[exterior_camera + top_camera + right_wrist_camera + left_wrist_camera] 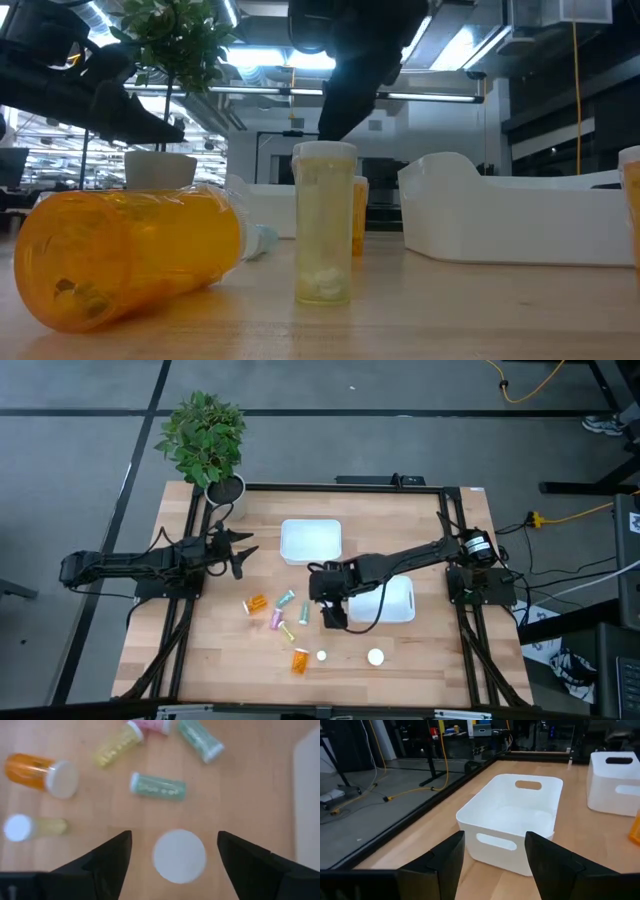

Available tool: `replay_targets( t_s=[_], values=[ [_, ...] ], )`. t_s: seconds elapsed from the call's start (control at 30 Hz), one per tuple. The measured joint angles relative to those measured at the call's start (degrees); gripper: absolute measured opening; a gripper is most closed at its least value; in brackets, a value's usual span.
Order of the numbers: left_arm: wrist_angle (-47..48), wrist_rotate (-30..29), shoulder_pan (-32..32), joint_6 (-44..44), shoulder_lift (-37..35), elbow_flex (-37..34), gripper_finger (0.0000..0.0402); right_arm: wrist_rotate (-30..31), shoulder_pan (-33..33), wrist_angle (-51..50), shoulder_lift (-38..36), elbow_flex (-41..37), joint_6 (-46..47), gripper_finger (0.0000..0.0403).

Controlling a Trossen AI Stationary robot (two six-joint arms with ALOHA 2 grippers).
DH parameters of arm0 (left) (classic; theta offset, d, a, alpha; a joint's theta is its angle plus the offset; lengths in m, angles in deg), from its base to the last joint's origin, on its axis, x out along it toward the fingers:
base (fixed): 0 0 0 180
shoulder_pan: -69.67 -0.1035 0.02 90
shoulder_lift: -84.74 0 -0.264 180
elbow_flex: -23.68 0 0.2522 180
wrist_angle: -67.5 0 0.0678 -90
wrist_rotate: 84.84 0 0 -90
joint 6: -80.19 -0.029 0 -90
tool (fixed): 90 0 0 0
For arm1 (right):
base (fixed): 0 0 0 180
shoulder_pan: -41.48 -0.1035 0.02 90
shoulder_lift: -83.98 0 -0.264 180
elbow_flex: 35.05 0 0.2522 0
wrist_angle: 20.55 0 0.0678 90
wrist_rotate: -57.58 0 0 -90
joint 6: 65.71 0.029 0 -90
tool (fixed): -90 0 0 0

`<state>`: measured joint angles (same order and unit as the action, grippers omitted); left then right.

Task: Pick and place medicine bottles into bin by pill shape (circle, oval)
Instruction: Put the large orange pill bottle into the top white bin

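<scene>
The medicine bottles (283,618) lie scattered on the counter (430,660) toward its near edge, left of centre; they are small plastic cylinders, surely light, stiff and slick, apt to roll when lying down; best pinched across the body, or around the cap when upright. Nearest the front, an orange bottle (299,661) lies on its side, translucent, with a few pills visible; just beside it a pale yellow bottle (322,656) stands capped, a clump of pills at its bottom. Farther in, green, pink and yellow bottles lie tilted every way. The right gripper (172,855) hangs over a white round cap (179,856), jaws released wide, holding nothing; beside it sits a smooth white bin (402,602). The left gripper (492,852) waits by the left edge, jaws parted and empty, facing a second white bin (311,541).
</scene>
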<state>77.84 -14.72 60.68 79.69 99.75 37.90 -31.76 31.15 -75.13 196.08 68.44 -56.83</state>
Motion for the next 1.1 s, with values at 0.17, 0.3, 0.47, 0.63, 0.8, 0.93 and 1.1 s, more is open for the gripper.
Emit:
replay_targets(
  t_s=[0.17, 0.3, 0.47, 0.63, 0.8, 0.93, 1.1],
  values=[
    [0.00, -0.01, 0.00, -0.12, 0.00, 0.01, 0.0202, 2.72, 0.00, -2.52, 0.02, -0.02, 0.13, 0.0291],
    [0.00, -0.02, 0.00, -0.17, 0.00, 0.01, 0.0202, 2.52, -0.32, -2.69, 0.09, -0.02, 0.13, 0.0291],
    [-0.01, -0.02, 0.00, -0.23, 0.00, 0.00, 0.0202, 2.29, -0.49, -2.61, 0.59, -0.02, 1.13, 0.0291],
    [-0.02, -0.02, 0.01, -0.23, 0.00, 0.01, 0.0202, 2.37, -0.40, -2.94, 2.70, -0.04, 1.30, 0.0291],
    [-0.02, -0.02, 0.00, -0.23, -0.02, 0.00, 0.0202, 2.32, -0.48, -2.61, 3.25, -0.07, 1.45, 0.0291],
    [-0.02, -0.02, 0.01, -0.23, -0.02, 0.01, 0.0202, 2.32, -0.57, -2.68, 3.62, -0.04, 1.41, 0.0291],
    [-0.02, -0.02, 0.00, -0.21, -0.02, 0.01, 0.0202, 2.34, -0.61, -2.02, 4.34, -0.03, 1.40, 0.0291]
  ],
)
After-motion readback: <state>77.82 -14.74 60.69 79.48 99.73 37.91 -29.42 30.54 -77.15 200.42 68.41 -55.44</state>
